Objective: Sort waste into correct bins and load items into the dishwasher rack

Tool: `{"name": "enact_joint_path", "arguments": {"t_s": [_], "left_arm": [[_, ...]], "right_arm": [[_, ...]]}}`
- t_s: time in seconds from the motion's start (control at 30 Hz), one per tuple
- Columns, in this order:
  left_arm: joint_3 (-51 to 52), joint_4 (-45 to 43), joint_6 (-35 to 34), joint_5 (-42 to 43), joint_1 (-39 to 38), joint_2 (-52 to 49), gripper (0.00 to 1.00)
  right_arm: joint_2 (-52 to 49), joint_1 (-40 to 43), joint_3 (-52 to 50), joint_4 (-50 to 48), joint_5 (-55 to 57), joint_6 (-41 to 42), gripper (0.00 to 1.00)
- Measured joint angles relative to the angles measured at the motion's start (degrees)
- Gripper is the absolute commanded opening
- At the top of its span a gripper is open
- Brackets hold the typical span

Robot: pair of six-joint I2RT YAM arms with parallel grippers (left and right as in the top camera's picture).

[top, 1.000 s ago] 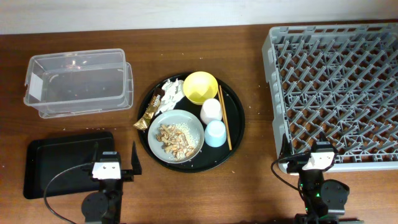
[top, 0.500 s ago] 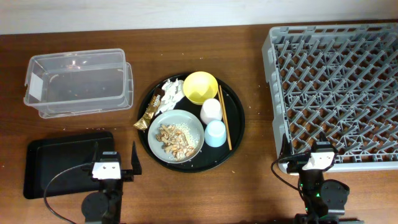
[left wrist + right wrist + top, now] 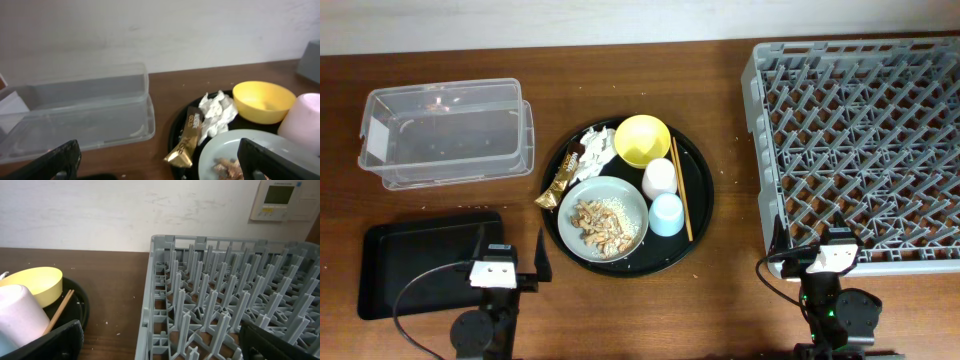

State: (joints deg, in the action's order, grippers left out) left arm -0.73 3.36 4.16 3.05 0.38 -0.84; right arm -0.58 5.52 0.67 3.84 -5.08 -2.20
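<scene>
On the round black tray [image 3: 700,205] lie a gold-brown wrapper [image 3: 560,180], white napkins [image 3: 592,155], a yellow bowl [image 3: 642,140], a white cup [image 3: 660,178], a pale blue cup [image 3: 667,214], chopsticks [image 3: 680,200] and a grey-green plate [image 3: 630,205] with food scraps [image 3: 600,222]. The clear tub [image 3: 445,135] is back left, the flat black tray [image 3: 420,260] front left and the grey rack [image 3: 860,140] right. My left gripper [image 3: 510,262] is open and empty, facing the wrapper [image 3: 187,140] and napkins [image 3: 215,112]. My right gripper [image 3: 820,245] is open and empty at the rack's front-left corner [image 3: 170,305].
The left wrist view also shows the tub [image 3: 75,115], yellow bowl [image 3: 262,102] and white cup [image 3: 302,125]. The right wrist view shows the yellow bowl [image 3: 35,282], white cup [image 3: 20,312] and a chopstick [image 3: 60,310]. Crumbs dot the brown table [image 3: 730,260].
My left gripper has shifted slightly to the right. The right arm and all objects have not moved.
</scene>
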Motion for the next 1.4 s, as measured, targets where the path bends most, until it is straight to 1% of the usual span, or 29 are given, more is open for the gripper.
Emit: {"name": "enact_joint_path", "arguments": {"t_s": [0.07,0.1,0.13,0.17,0.2,0.3,0.37,0.4,0.43,0.5,0.53,0.57,0.6,0.67,0.7,0.73,0.77,0.8,0.83,0.93,1.0,1.03,1.17,1.2,1.23,1.27,1.3,1.33,1.4], "left_arm": [[0.0,-0.66,-0.5,3.39,0.02,0.0,1.0],[0.11,-3.04,-0.55,7.37,0.0,0.0,0.99],[0.17,-4.98,-0.55,9.09,-0.02,-0.02,0.99],[0.17,-9.01,-0.52,10.14,-0.02,-0.07,0.99],[0.04,-15.78,-0.55,10.84,-0.02,0.17,0.99],[0.02,-16.72,-0.55,11.34,0.0,0.2,0.99],[-2.23,-16.09,-0.55,9.94,0.0,-2.32,0.99],[-5.62,-11.23,-0.55,9.05,0.0,-4.98,0.99],[-10.08,-7.26,-0.55,8.55,0.0,-9.7,0.99],[-23.67,3.19,-0.52,8.41,0.0,-23.28,0.99],[-33.2,7.15,-0.48,10.16,0.0,-33.55,1.0],[-37.81,11.15,-0.44,14.51,0.07,-38.34,0.99],[-45.4,10.47,-0.26,24.83,-0.07,-46.84,0.99],[-52.17,12.46,-0.2,34.16,-0.35,-54.42,0.99],[-56.19,16.94,-0.09,33.64,-1.09,-57.99,0.99],[-61.81,26.23,0.04,29.2,-2.8,-62.07,0.99],[-69.79,35.23,0.17,20.09,-6.49,-68.46,1.0],[-74.2,38.66,0.15,14.73,-8.46,-72.85,1.0],[-76.19,38.84,0.15,12.39,-9.49,-76.32,0.99],[-76.32,39.3,-0.15,11.69,-10.67,-84.5,1.0],[-80.76,45.51,-5.2,-1.57,-15.13,-88.41,1.0],[-82.82,46.84,-6.67,-6.71,-16.94,-90.03,1.0],[-83.8,43.8,-7.85,-8.13,-17.62,-92.3,1.0],[-83.84,42.73,-7.96,-8.0,-17.62,-93.74,0.91],[-83.84,41.0,-8.13,-8.02,-17.62,-95.34,0.73],[-83.93,37.97,-8.33,-8.0,-17.62,-98.84,0.71],[-83.91,37.13,-8.44,-7.98,-17.62,-100.61,0.7],[-83.91,32.63,-8.48,-8.0,-17.62,-104.56,0.68],[-83.91,30.4,-8.5,-8.0,-17.64,-107.51,0.62]], "right_arm": [[0.0,0.0,0.0,0.0,-0.02,0.0,0.98],[0.0,0.0,0.0,0.0,0.0,0.0,0.98],[0.0,0.0,0.0,0.0,0.0,0.0,0.98],[0.0,0.0,0.0,-0.02,0.0,0.0,0.98],[0.0,0.0,0.0,0.0,0.0,0.0,0.98],[0.0,0.0,0.0,0.0,-0.02,0.02,0.98],[0.0,0.0,0.0,0.0,0.0,0.0,0.98],[0.02,0.0,0.0,0.0,0.0,-0.02,0.98],[0.0,0.0,0.0,0.0,0.0,0.0,0.98],[0.07,0.0,-0.02,-0.09,0.0,0.02,0.98],[0.0,0.0,-0.04,-0.02,-0.02,0.02,0.98],[0.13,0.0,-0.04,-0.07,0.0,0.02,0.98],[-0.02,0.0,-0.04,-0.04,0.0,-0.02,0.98],[-0.02,0.0,-0.04,-0.04,0.0,0.02,0.98],[0.0,0.0,-0.04,-0.04,0.0,0.02,0.98],[-0.07,0.0,-0.04,-0.04,-0.02,-0.02,0.98],[-0.07,0.0,-0.04,-0.04,0.0,0.02,0.98],[0.0,0.0,-0.04,-0.04,0.0,0.02,0.98],[0.04,0.0,-0.04,-0.04,0.0,0.02,0.98],[0.0,0.0,-0.04,-0.02,0.0,0.0,0.98],[0.0,0.0,-0.04,-0.02,0.0,0.0,0.98],[0.0,0.0,-0.04,-0.02,0.0,0.02,0.98],[0.0,0.0,-0.04,-0.02,0.0,0.02,0.98],[0.0,0.0,-0.04,-0.02,0.0,0.0,0.98],[0.0,0.0,-0.04,-0.04,0.02,0.0,0.98],[0.0,0.0,-0.04,-0.02,0.0,0.02,0.98],[0.0,0.0,-0.04,-0.04,0.0,0.02,0.98],[-0.02,0.0,-0.04,-0.04,0.0,0.0,0.98],[0.0,0.0,-0.04,-0.04,0.0,0.0,0.98]]}}
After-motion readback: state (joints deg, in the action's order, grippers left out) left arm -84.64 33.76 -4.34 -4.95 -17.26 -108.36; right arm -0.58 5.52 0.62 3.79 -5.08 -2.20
